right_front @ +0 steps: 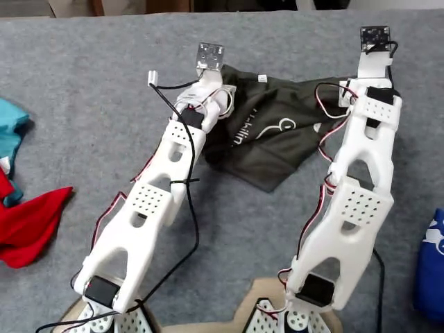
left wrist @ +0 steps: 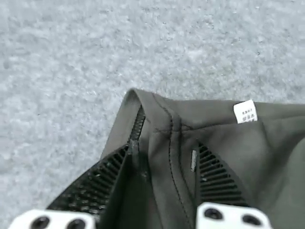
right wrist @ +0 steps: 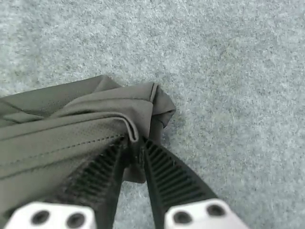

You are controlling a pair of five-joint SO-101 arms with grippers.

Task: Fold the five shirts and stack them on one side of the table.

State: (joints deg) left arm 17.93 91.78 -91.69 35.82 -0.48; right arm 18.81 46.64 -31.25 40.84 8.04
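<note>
L end effector [left wrist: 162, 152] part open around olive shirt edge, R end effector [right wrist: 135, 143] tight on olive shirt [right_front: 277, 146] edge

The left arm [right_front: 149, 201] rises from its base at the lower left of the high view and stretches diagonally up and right, wrist near the upper centre. The right arm [right_front: 354, 201] stands from the lower centre-right and reaches almost straight up the frame, wrist at the upper right. The left gripper [left wrist: 164, 151] has its ribbed black fingers [left wrist: 95, 183] part open around a thick fold of the dark olive shirt [right_front: 270, 139]. The right gripper [right wrist: 137, 143] has its fingers [right wrist: 167, 171] nearly together, clamped on the shirt's edge.
</note>
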